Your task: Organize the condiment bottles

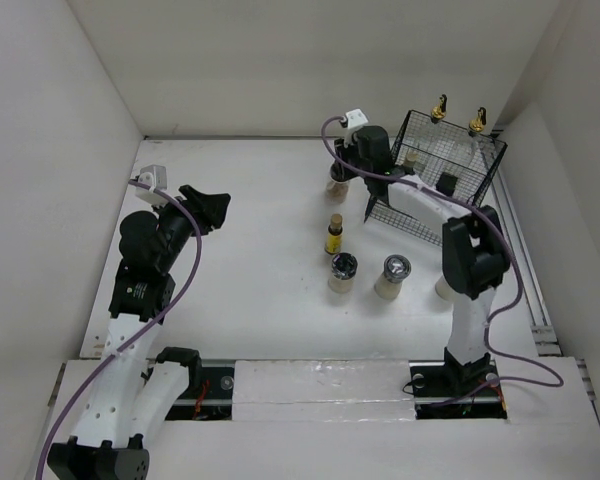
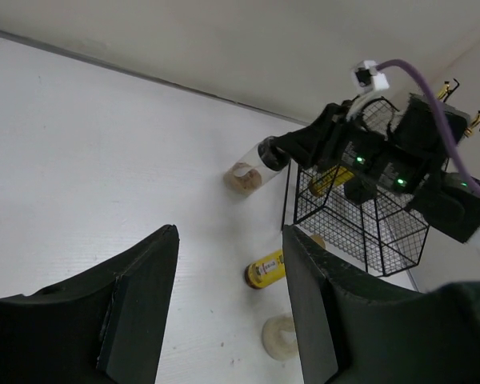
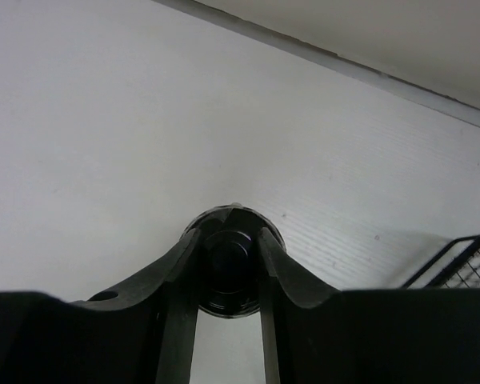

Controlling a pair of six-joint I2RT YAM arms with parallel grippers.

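My right gripper (image 1: 344, 168) is shut on the dark lid (image 3: 228, 264) of a squat clear jar with pale contents (image 1: 337, 185), just left of the black wire basket (image 1: 480, 185); the jar also shows in the left wrist view (image 2: 246, 173). A small amber bottle with a yellow label (image 1: 334, 236) stands in front of it. Two pale jars with dark lids (image 1: 343, 272) (image 1: 391, 277) stand nearer the arms. Two tall glass bottles with gold pourers (image 1: 439, 108) (image 1: 477, 122) stand in the basket's far side. My left gripper (image 1: 208, 207) is open and empty, far left of the bottles.
The wire basket stands at the back right against the right wall and holds another small yellow-labelled bottle (image 2: 333, 181). A further pale jar (image 1: 444, 289) is partly hidden by the right arm's elbow. White walls close the table on three sides.
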